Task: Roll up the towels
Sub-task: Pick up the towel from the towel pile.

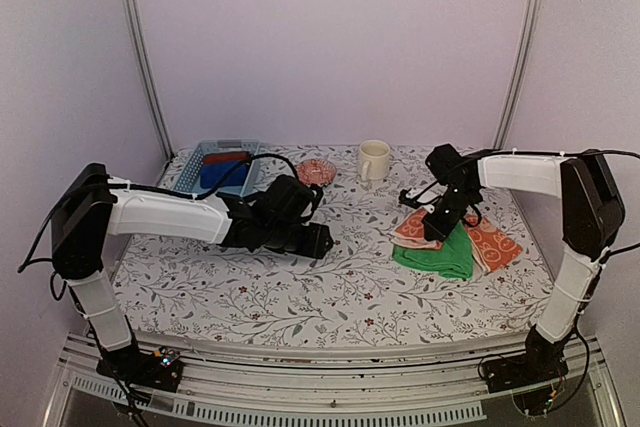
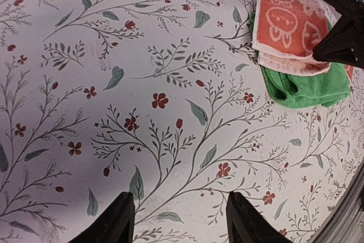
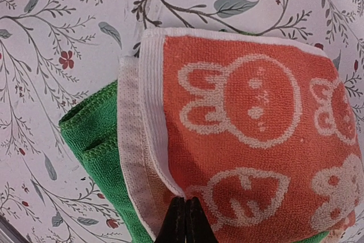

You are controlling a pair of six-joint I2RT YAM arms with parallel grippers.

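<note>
An orange towel (image 3: 256,118) with white rabbit prints lies folded on top of a bright green towel (image 3: 94,135) at the right of the table. My right gripper (image 3: 183,220) is shut, its tips pinching the pale hem of the orange towel's top layer. From above, the right gripper (image 1: 433,232) stands over the pile, with the orange towel (image 1: 495,244) and the green towel (image 1: 445,255) spread beneath it. My left gripper (image 2: 181,220) is open over bare floral tablecloth with nothing between its fingers. In that wrist view the orange towel (image 2: 284,27) and the green towel (image 2: 307,86) lie far off.
A blue basket (image 1: 215,165) holding a blue and a dark red cloth roll stands at the back left. A patterned bowl (image 1: 316,171) and a cream mug (image 1: 373,159) sit along the back. The left gripper (image 1: 322,242) hovers near the middle of the table.
</note>
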